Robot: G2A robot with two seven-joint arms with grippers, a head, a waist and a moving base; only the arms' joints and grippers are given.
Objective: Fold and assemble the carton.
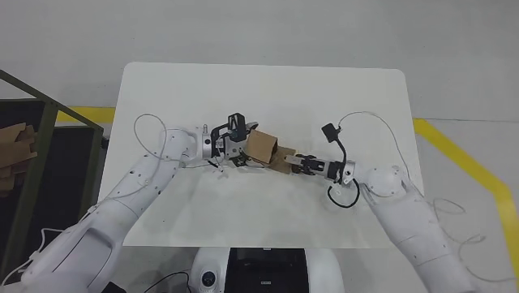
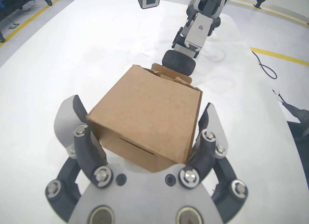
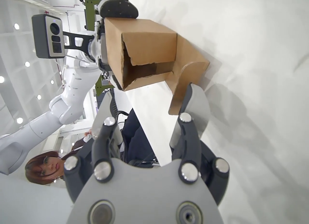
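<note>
My left pincer (image 2: 142, 103) is open around the carton (image 2: 154, 89). One finger (image 2: 80, 113) is on one side of it and my other finger is on the other side, so the carton sits between them. The carton is a small brown box. It is near the middle of the white table (image 1: 324, 98), between my two arms. I cannot tell if it lies flat on the table or is lifted a little. The end by my left pincer is folded shut and has a thin slot in it. The other end is open and faces my right pincer (image 3: 150, 90). I can look into that end, and it is dark and hollow inside. A round flap (image 3: 190, 70) sticks out from it, down by the table. My right pincer is partly open. One of its fingers (image 3: 194, 99) is right at the flap, and its black tip touches the flaps at that end. Its other finger is apart from the carton.
</note>
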